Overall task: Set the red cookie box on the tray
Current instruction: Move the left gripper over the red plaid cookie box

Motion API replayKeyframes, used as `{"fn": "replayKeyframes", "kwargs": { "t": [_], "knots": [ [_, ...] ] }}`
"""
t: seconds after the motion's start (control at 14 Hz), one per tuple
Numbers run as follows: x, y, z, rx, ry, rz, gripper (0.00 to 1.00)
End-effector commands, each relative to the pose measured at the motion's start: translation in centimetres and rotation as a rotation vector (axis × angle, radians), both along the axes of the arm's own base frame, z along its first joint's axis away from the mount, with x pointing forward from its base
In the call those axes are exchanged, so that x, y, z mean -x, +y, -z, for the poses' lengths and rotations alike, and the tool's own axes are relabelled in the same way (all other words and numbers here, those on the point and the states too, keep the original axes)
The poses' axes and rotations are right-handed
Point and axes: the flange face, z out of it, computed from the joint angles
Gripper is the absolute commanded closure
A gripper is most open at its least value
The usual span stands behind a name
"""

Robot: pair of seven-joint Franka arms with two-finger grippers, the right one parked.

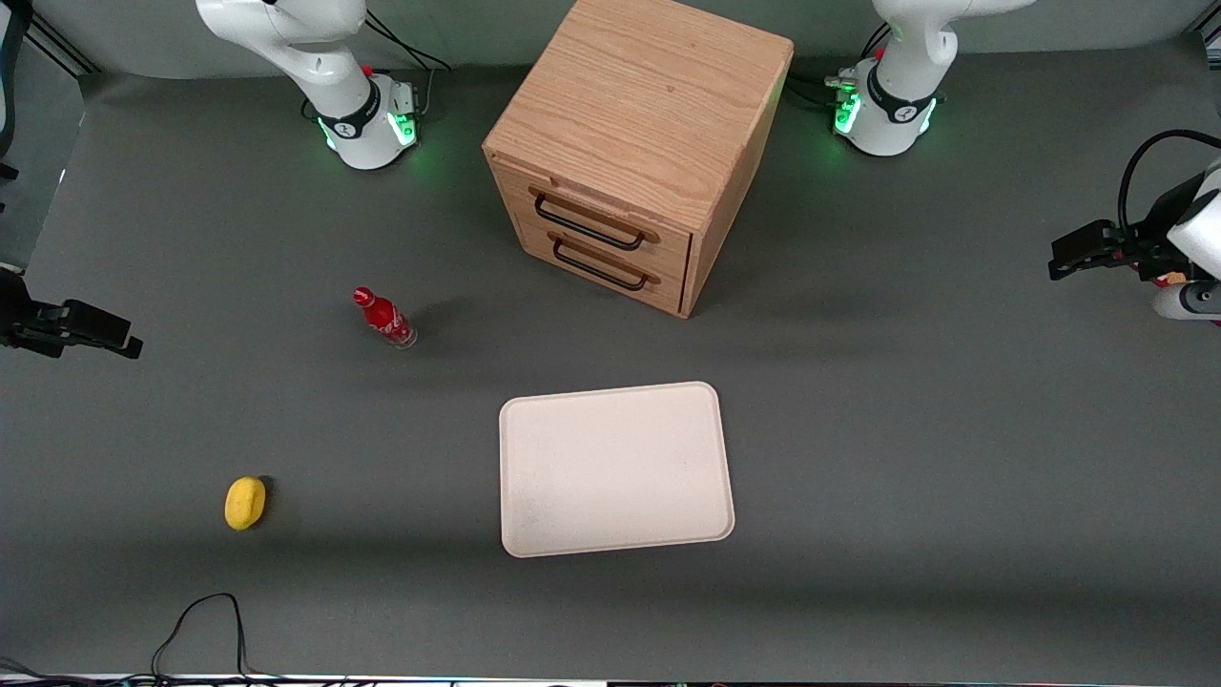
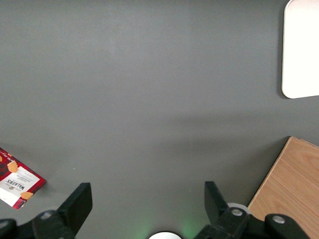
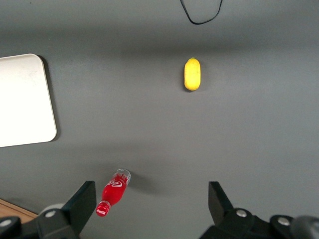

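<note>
The red cookie box (image 2: 16, 182) lies flat on the grey table, only its corner with the white label panel showing in the left wrist view. In the front view a small sliver of it (image 1: 1169, 279) peeks out under the working arm at that arm's end of the table. My gripper (image 2: 146, 199) is open and empty, hovering above bare table beside the box; in the front view it (image 1: 1061, 260) points toward the table's middle. The cream tray (image 1: 615, 468) lies flat near the middle, nearer the front camera than the cabinet; it also shows in the left wrist view (image 2: 301, 50).
A wooden two-drawer cabinet (image 1: 630, 143) stands farther from the front camera than the tray. A small red bottle (image 1: 385, 319) and a yellow lemon (image 1: 245, 503) lie toward the parked arm's end. A black cable (image 1: 205, 620) loops near the front edge.
</note>
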Motion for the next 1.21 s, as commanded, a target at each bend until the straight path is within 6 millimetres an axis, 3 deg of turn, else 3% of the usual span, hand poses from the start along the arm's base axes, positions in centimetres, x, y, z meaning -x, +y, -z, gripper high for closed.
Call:
{"fn": "replayKeyframes", "kwargs": {
  "t": [0.0,0.43,0.57,0.71,1.0,1.14],
  "knots": [
    [0.4,-0.4,0.0,0.007,0.012,0.004,0.00],
    [0.3,0.5,-0.4,-0.005,-0.004,-0.021,0.00],
    [0.2,1.9,-0.7,-0.031,-0.012,-0.042,0.00],
    [0.2,6.4,-0.8,-0.045,-0.013,-0.105,0.00],
    [1.1,20.3,-0.4,-0.046,-0.020,-0.343,0.00],
    [2.6,27.2,0.6,-0.046,-0.010,-0.459,0.00]
  ]
}}
